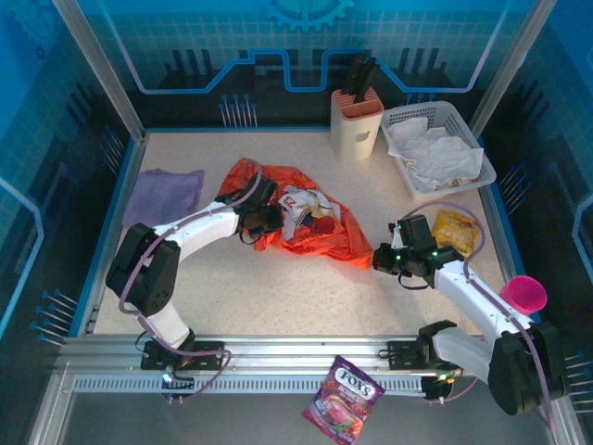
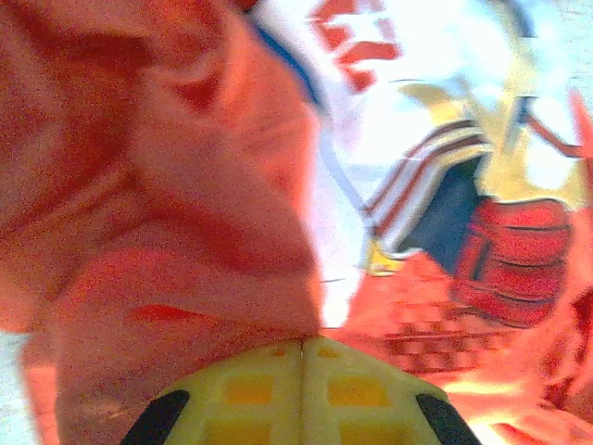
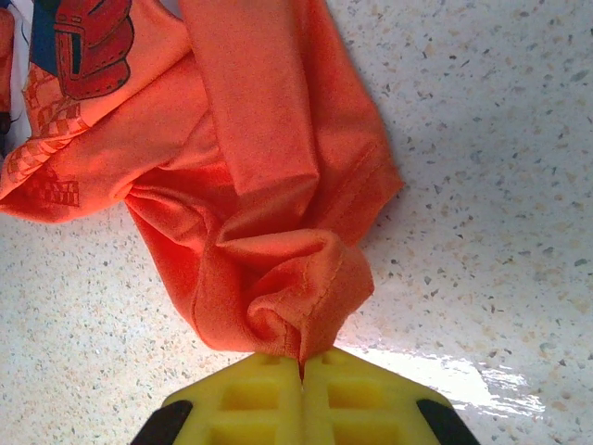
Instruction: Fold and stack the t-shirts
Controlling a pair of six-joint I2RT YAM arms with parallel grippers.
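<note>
1. The orange-red t-shirt [image 1: 320, 232] lies crumpled mid-table. Its white chest patch has red lettering too blurred to read, beside a red helmet-like emblem.
2. The left gripper [image 2: 302, 345] has its yellow pads pressed together, pinching a fold at the shirt's left side.
3. The right gripper [image 3: 302, 360] is clamped on bunched cloth at the shirt's right corner.
4. The lavender t-shirt [image 1: 165, 195] lies at the table's left, apart from the other shirt.
5. A purple sweet bag [image 1: 343, 400] reading "FOX'S" lies on the near rail.
</note>
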